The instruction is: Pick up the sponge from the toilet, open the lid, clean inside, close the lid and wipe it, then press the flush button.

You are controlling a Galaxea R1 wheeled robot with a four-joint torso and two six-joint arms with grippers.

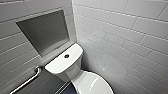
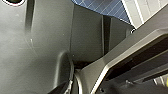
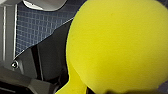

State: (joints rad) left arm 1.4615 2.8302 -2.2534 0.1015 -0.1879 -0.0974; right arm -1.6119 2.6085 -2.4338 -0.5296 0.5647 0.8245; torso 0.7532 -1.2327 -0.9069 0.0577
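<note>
The right gripper (image 3: 81, 90) pinches the sponge (image 3: 117, 42) (pickup looks done); the lid (image 1: 93, 83) at six o'clock sits shut.

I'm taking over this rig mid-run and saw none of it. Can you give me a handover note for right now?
Right gripper: jaws shut on the sponge, carried above the blue floor tiles.
Left gripper: state unreadable.
On the toilet, the lid is down; the flush button sits on the tank top.
Done: sponge picked up.
Left: nothing shows whether cleaning, wiping or flushing has happened, so check first.
</note>
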